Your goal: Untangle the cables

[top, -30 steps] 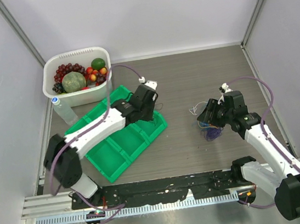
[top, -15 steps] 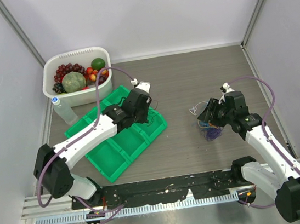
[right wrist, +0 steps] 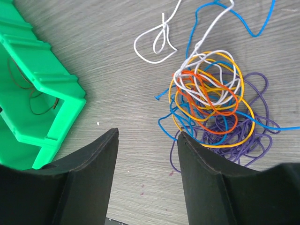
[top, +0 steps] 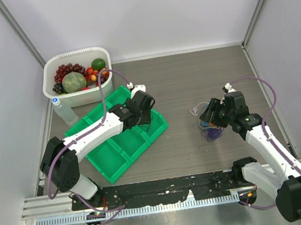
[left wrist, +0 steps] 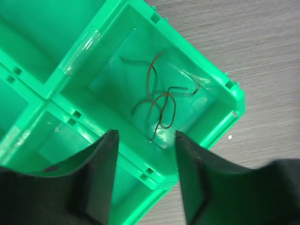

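Observation:
The cables (right wrist: 215, 103) lie in a tangle on the table: purple, blue, orange, yellow and white loops, seen small in the top view (top: 212, 131). A separate white loop (right wrist: 154, 44) lies just beyond them. My right gripper (right wrist: 147, 136) hovers open to the left of the tangle, nothing between its fingers. Several thin dark and reddish wires lie loose in the corner compartment of the green tray (left wrist: 225, 84). Just above that compartment's near wall, my left gripper (left wrist: 146, 136) is open and empty.
The green tray (top: 116, 150) has several compartments and sits slantwise at the left centre; its corner shows in the right wrist view (right wrist: 51, 84). A white basket of fruit (top: 77, 77) and a water bottle (top: 64, 111) stand at the back left. Walls enclose the table.
The left wrist has swung a little to the left over the tray's corner compartment. The right arm has hardly moved.

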{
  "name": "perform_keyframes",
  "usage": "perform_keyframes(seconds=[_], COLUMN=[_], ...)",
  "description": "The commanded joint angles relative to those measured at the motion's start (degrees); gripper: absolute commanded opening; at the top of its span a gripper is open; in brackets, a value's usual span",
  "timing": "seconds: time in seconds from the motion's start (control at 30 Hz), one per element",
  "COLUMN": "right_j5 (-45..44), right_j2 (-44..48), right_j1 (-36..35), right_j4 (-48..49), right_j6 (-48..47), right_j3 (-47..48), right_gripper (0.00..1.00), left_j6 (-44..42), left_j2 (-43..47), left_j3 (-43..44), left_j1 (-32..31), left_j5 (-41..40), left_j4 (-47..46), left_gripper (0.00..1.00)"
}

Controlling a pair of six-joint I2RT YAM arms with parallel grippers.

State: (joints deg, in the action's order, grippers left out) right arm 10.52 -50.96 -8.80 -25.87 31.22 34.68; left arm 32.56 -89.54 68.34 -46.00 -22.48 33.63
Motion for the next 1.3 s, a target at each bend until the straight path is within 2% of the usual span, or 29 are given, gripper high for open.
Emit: perform_keyframes(seconds=[0.0,0.1,0.17,0.27,0.33,0.37,0.4,0.5,0.57,0.6,0.67,0.73,0.8,0.87,0.97,1.13,1.27], right_j5=[-3.7,-6.7,-9.4,-12.8,-11.4,-7.3,-6.1,-1.9,-1.6,-0.9,3.7,6.2,5.8,4.5,3.2,0.6,0.0], right_j2=[-1.9,-3.3,-4.5,-6.3,-7.1,-8.0,-9.9,-15.8,-19.3,-20.0,-20.9,-19.2,-16.5,-13.7,-10.1,-7.5,-6.6], right_j1=[0.0,0.0,0.0,0.0,0.0,0.0,0.0,-0.1,-0.2,-0.2,-1.4,-2.8,-3.6,-3.6,-3.6,-3.6,-3.6], right_j4=[-0.2,1.9,3.3,4.2,7.9,10.1,11.2,13.4,12.3,11.3,12.4,14.6,15.1,14.4,13.4,11.1,10.0], right_j6=[2.6,4.0,4.3,3.0,2.0,0.9,0.0,-3.6,-5.4,-5.3,-4.3,-1.6,-0.1,0.5,1.2,2.4,2.4], right_j3=[-0.5,-1.3,-1.8,-2.0,-2.9,-3.0,-2.9,-1.9,-0.4,-0.1,-1.4,-4.2,-6.5,-8.0,-8.8,-8.8,-8.3], right_gripper=[0.60,0.61,0.61,0.60,0.60,0.60,0.59,0.56,0.48,0.37,0.27,0.26,0.26,0.26,0.26,0.26,0.27], left_j6=[0.6,0.2,-0.7,-3.3,-3.6,-2.9,-2.3,-0.3,0.8,1.4,2.2,2.8,3.7,4.9,6.8,8.5,8.5], left_j2=[2.6,5.9,7.5,7.8,6.2,5.3,4.2,0.8,-3.0,-5.0,-8.9,-12.7,-16.4,-20.7,-24.9,-31.7,-35.0], left_j3=[1.4,0.6,-0.3,-1.4,-0.7,-0.2,0.0,0.4,2.1,3.2,5.7,8.3,11.0,13.5,16.7,22.0,25.1], left_j1=[0.1,0.1,0.1,0.2,0.2,0.0,0.0,-0.8,-1.1,-1.1,-1.5,-1.7,-2.0,-2.2,-2.3,-2.3,-2.7], left_j5=[1.4,4.4,7.1,17.7,26.4,29.6,31.9,35.0,37.2,37.9,39.4,39.7,39.4,39.4,39.4,34.9,33.2], left_j4=[-3.5,-5.5,-7.6,-13.0,-15.7,-17.0,-18.4,-23.5,-25.2,-25.8,-26.1,-26.4,-26.6,-26.6,-26.6,-25.5,-24.7], left_gripper=[0.62,0.69,0.71,0.71,0.72,0.77,0.78,0.78,0.74,0.72,0.69,0.72,0.77,0.78,0.77,0.67,0.69])
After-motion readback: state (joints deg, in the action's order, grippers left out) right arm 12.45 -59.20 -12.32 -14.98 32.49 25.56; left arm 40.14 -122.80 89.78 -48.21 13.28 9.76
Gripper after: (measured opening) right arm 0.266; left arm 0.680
